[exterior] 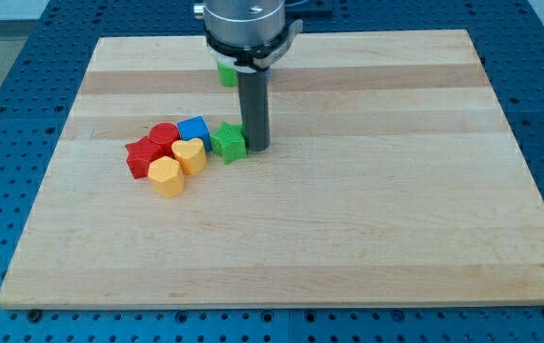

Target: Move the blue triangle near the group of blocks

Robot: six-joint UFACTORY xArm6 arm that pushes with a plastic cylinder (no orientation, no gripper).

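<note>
My tip (pixel 256 146) rests on the wooden board (pixel 367 219), just to the right of a green star (pixel 228 142) and touching or almost touching it. Left of the star lies a tight group: a blue block (pixel 192 128) whose exact shape I cannot make out, a red cylinder (pixel 164 135), a red star (pixel 141 158), a yellow heart (pixel 190 154) and a yellow hexagon (pixel 166 177). The blue block sits at the group's top, against the red cylinder and the yellow heart.
A second green block (pixel 226 72) lies near the view's top, partly hidden behind the arm's body (pixel 248 29). The board sits on a blue perforated table (pixel 5 114).
</note>
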